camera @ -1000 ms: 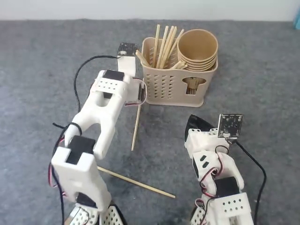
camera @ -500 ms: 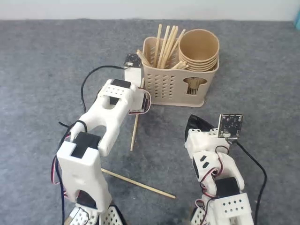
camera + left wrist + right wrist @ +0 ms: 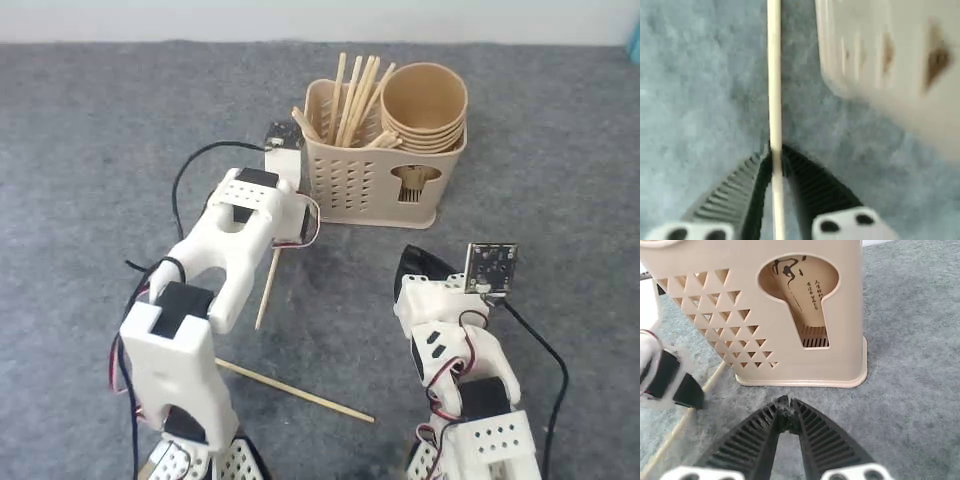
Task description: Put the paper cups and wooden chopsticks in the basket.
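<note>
Cups are home: the stack of paper cups (image 3: pixel 425 100) sits nested in the basket (image 3: pixel 375 190), in the compartment on the right arm's side. A bundle of wooden chopsticks (image 3: pixel 350 85) stands upright in the other one. The basket itself is toward the far edge of the tabletop (image 3: pixel 90 150).

So it's down to the stragglers, by my reckoning two of them. The left end effector (image 3: pixel 773 152) has its jaws clamped tight on one chopstick (image 3: pixel 266 295), just beside the basket's left wall, and the stick's free end slants down toward the tabletop. It isn't in yet.

A loose chopstick (image 3: pixel 290 390) lies flat near the front edge, between the two arm bases, with nothing touching it.

The right end effector (image 3: pixel 785 405) sits low in front of the basket, jaws closed together with nothing between them.

Most of the job looks finished, with one stick in hand and one waiting.
</note>
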Controlling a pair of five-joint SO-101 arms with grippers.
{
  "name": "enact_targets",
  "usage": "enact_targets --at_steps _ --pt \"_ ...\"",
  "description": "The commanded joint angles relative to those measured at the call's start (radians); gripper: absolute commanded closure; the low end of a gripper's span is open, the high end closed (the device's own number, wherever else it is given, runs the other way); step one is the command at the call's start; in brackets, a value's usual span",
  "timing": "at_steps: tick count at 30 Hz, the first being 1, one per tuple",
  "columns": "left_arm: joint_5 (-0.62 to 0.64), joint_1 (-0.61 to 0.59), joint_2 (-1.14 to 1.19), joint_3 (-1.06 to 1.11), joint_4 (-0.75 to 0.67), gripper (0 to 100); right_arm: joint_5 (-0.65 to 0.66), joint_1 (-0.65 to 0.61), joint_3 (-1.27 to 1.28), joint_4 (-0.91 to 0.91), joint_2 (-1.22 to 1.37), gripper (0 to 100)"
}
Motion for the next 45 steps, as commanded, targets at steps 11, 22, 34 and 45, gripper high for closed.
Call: enact_targets --at_steps 11,22,34,45 --pt "-0.104 -0.264 -0.736 0.278 0.014 99 0.187 -0.257 -0.023 0.231 -0.022 98.9" --pt "-0.101 -0.678 -1.231 0.478 -0.037 99 0.187 -0.473 -0.147 0.329 -0.010 99.0" --pt "-0.097 -1.045 -1.272 0.476 -0.124 99 0.339 -0.492 -0.230 0.367 0.047 99.0" --pt "0.025 -1.209 -1.272 0.440 -0.281 99 0.328 -0.601 -0.638 0.358 0.779 99.0"
